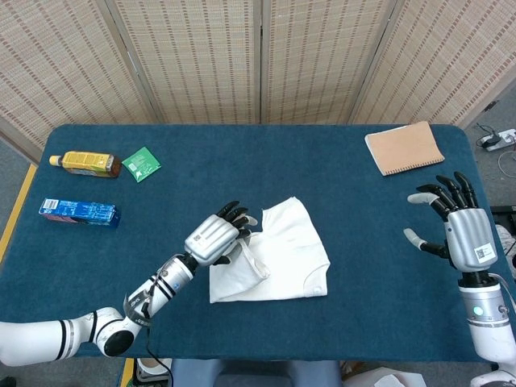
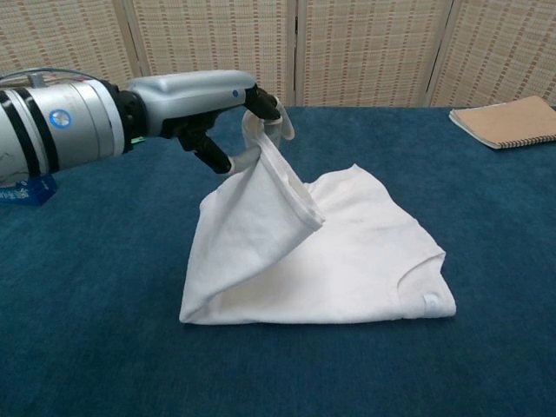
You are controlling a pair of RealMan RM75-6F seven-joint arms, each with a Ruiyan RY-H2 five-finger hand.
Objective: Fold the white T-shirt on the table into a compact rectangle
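The white T-shirt [image 1: 282,258] [image 2: 365,252] lies partly folded at the middle of the blue table. My left hand [image 1: 216,236] [image 2: 213,100] holds the shirt's left end lifted off the table, and the cloth hangs down from it over the flat part. The collar tag shows at the shirt's front right corner. My right hand [image 1: 459,226] hovers open at the table's right edge, far from the shirt, fingers spread. The chest view does not show it.
A tan notebook [image 1: 403,147] [image 2: 508,120] lies at the back right. At the left are a yellow-labelled bottle [image 1: 85,164], a green packet [image 1: 141,164] and a blue box [image 1: 79,212] [image 2: 24,191]. A folding screen stands behind the table [image 1: 242,153].
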